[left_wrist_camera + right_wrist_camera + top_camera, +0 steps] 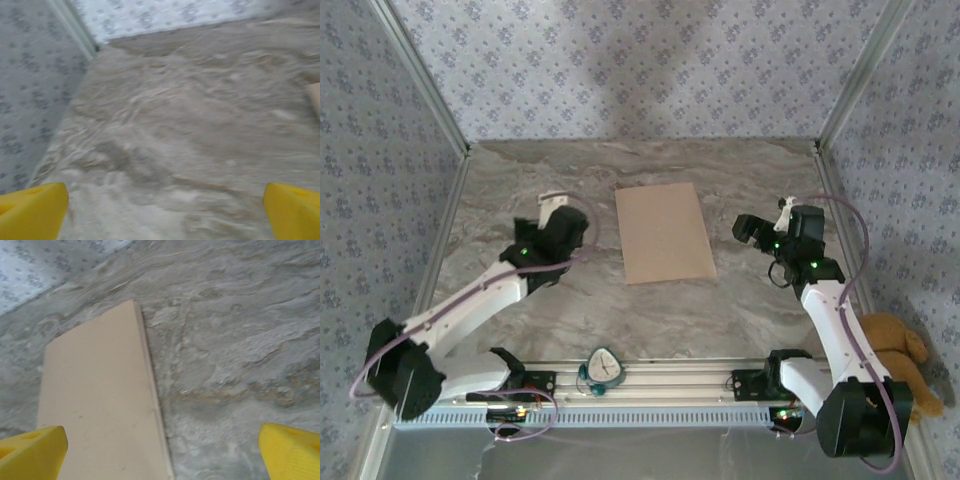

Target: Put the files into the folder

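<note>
Fig.: top view w/ both wrist views. The folder (665,232) lies shut and flat at the centre of the marbled tabletop (740,320), long axis running away from the arm bases, tilted slightly. Whether the files are inside cannot be told, the cover being closed.

Step in hand (judged): withdrawal from the closed folder, task prob. near its end. To be done well, both hands should be raised clear before being drawn back toward the bases, fingers held wide, so that no cover edge is caught or dragged. The cover should be checked for lying flat.

Pose: left hand (556,205) is set just left of the folder, apart from it, arm stretched fwd. from the near-left base. Its yellow fingertips are spread wide over bare tabletop, nothing between them. Right hand (765,222) is set just right of the folder, forearm rising steeply from the near-right base. Its fingertips are likewise spread and empty, pointed at the folder's right edge.
</note>
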